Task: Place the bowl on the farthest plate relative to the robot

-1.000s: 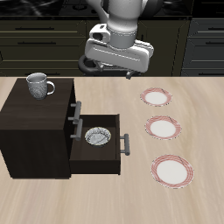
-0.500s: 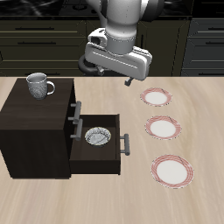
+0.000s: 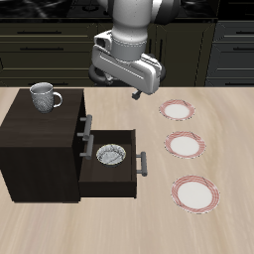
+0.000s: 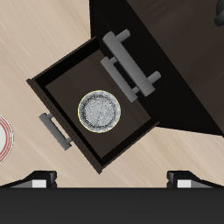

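The bowl [image 3: 110, 155] is small, grey-white and speckled. It sits inside the open bottom drawer [image 3: 127, 175] of the dark cabinet and shows from above in the wrist view [image 4: 99, 111]. Three white plates with pink-red rims lie in a row beside the cabinet. The farthest plate [image 3: 195, 193] is the one nearest the table's front edge, and it holds nothing. My gripper [image 3: 116, 87] hangs high above the table behind the drawer, open and empty. In the wrist view my gripper [image 4: 112, 181] has its fingertips [image 4: 39, 180] wide apart.
A grey handled mug [image 3: 43, 96] stands on top of the dark cabinet [image 3: 40, 149]. The two other plates lie at the middle [image 3: 185, 145] and back [image 3: 180, 110] of the row. The closed upper drawers' handles jut out above the open drawer. One plate's rim [image 4: 3, 140] shows in the wrist view.
My gripper has moved sideways from above the back plate's side toward the cabinet, staying high. The bowl, plates and mug have not moved.
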{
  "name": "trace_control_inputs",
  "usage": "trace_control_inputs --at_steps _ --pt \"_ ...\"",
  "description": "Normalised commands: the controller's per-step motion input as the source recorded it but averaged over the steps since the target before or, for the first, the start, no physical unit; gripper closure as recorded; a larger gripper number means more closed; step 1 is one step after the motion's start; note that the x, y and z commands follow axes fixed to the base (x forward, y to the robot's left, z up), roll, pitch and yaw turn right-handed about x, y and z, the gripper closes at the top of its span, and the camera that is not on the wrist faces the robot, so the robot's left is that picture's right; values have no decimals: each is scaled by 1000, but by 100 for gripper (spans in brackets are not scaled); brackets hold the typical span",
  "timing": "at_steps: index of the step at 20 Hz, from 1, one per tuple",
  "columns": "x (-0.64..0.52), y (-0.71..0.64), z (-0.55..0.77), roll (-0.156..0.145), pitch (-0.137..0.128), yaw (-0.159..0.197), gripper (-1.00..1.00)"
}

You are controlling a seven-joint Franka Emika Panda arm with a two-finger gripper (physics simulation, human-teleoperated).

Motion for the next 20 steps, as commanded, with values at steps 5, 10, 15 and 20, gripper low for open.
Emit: trace_control_inputs --at_steps 5,10,15,20 --pt "82 -155 -44 -8 -1 -159 -100" --pt "168 -88 -228 -5 -15 -163 -100" --pt "112 -112 -274 10 24 -171 -100" --pt "11 -111 -276 22 7 -104 -100"
